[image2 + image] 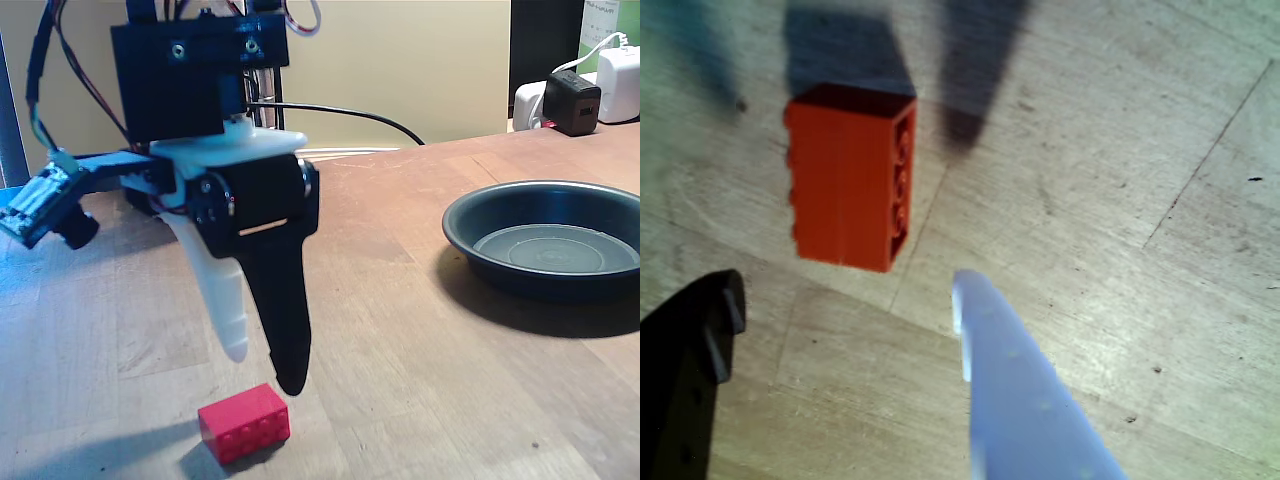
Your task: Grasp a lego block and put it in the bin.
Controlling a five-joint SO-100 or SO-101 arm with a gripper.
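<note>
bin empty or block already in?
Empty: the bin shows a bare ringed bottom; the lego block lies on the table under the gripper.

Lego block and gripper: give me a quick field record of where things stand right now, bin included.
lego block: red lego block lying on the wooden table, studs facing sideways, not gripped
gripper: gripper open, fingertips just above the block, not touching it
wrist view: block lies ahead of the two fingertips, not yet between them
bin: bin on the right in the fixed view, nothing in it
charger cube: black charger cube behind the bin
</note>
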